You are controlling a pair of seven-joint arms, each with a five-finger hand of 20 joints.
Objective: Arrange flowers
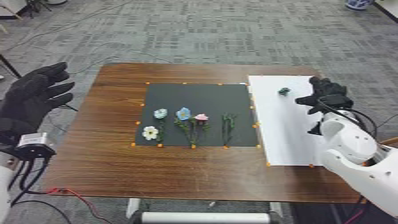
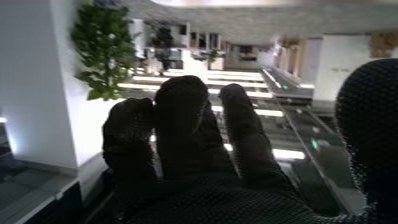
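Note:
In the head view my right hand (image 1: 329,95) is over the right side of the white sheet (image 1: 293,135), open and holding nothing. In the right wrist view the same hand (image 2: 191,135) has its fingers up and apart. My left hand (image 1: 34,95) is open beyond the table's left edge. On the black mat (image 1: 169,95) lie a pale blue flower (image 1: 160,113), a blue flower (image 1: 183,113), a pink flower (image 1: 201,117), a white flower (image 1: 149,133) and green stems (image 1: 228,126). A small dark green piece (image 1: 283,91) rests on the white sheet, left of my right hand.
Small orange marks (image 1: 160,145) line the mat's edges. The brown table (image 1: 107,170) has bare wood at the left and along the front. Cables (image 1: 67,191) run by its front left corner.

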